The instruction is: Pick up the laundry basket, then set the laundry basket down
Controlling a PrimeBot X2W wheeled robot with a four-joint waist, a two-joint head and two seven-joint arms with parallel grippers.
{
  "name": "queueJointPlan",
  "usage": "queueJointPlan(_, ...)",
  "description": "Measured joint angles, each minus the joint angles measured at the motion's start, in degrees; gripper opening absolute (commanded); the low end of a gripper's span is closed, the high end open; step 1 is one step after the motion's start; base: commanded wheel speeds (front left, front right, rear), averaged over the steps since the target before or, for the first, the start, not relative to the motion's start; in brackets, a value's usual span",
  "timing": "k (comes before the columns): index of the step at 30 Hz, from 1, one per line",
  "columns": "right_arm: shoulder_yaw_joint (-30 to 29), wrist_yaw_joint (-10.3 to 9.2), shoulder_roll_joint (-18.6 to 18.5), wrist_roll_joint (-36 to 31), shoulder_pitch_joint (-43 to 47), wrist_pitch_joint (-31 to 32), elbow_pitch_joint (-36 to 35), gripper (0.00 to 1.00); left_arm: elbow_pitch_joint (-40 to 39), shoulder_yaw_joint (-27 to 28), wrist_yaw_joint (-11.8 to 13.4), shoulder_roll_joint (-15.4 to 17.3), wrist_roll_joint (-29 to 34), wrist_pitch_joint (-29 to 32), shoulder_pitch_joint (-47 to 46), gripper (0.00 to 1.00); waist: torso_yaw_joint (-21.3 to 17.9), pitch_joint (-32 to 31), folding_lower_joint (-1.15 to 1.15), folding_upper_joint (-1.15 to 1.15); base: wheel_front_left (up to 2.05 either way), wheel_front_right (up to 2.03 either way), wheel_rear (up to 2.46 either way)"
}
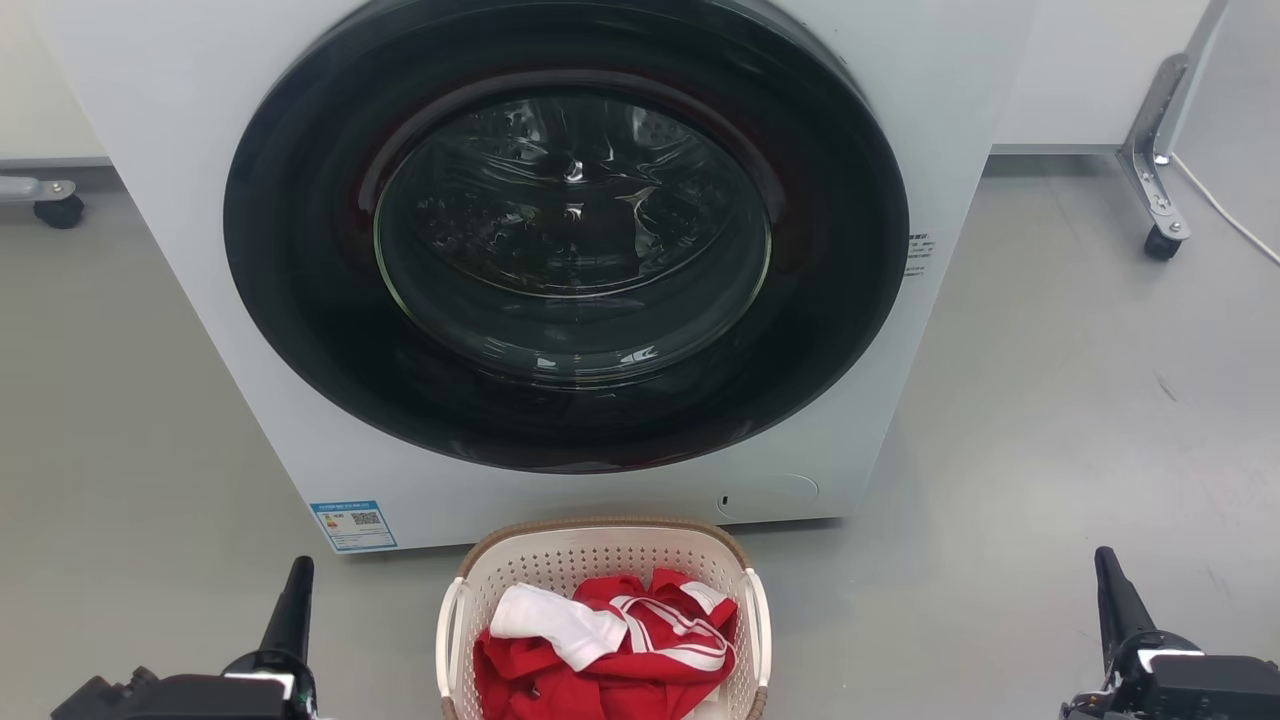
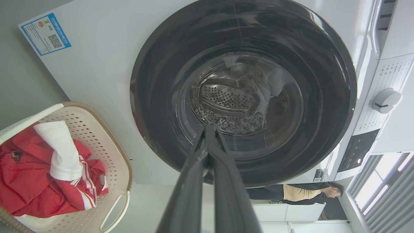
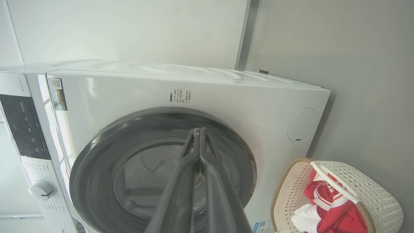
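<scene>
The laundry basket [image 1: 560, 562] is cream-white and perforated, with a brown woven rim and white side handles. It stands on the floor at the bottom centre of the head view, in front of the washing machine. Red and white clothes [image 1: 610, 645] lie in it. The basket also appears in the left wrist view [image 2: 110, 155] and the right wrist view [image 3: 375, 191]. My left gripper [image 1: 300, 568] is shut at the lower left, apart from the basket. My right gripper [image 1: 1103, 556] is shut at the lower right, well clear of it. In the wrist views both pairs of fingers [image 2: 210, 129] [image 3: 198, 131] meet at the tips with nothing between them.
A white front-loading washing machine [image 1: 300, 420] with a closed dark round door [image 1: 570, 240] stands right behind the basket. A caster leg [image 1: 1160, 200] is at the far right and a wheel [image 1: 58, 208] at the far left. A person [image 2: 304, 192] stands far off. Grey floor [image 1: 1050, 450] surrounds everything.
</scene>
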Motion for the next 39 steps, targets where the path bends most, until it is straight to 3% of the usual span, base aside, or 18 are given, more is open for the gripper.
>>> queueJointPlan(10,-2.1,1.24,0.1,6.8,-1.3,1.8,1.0,0.0,0.7,1.3,-1.4,-0.2,-7.5,1.6,-1.6,0.0,0.0,-0.1,-0.01,0.0,0.0,0.0,0.0)
queueJointPlan(39,-2.1,1.24,0.1,6.9,-1.4,1.8,1.0,0.0,0.8,1.3,-1.4,-0.3,-7.6,1.6,-1.6,0.0,0.0,-0.1,0.0,0.0,0.0,0.0,0.0)
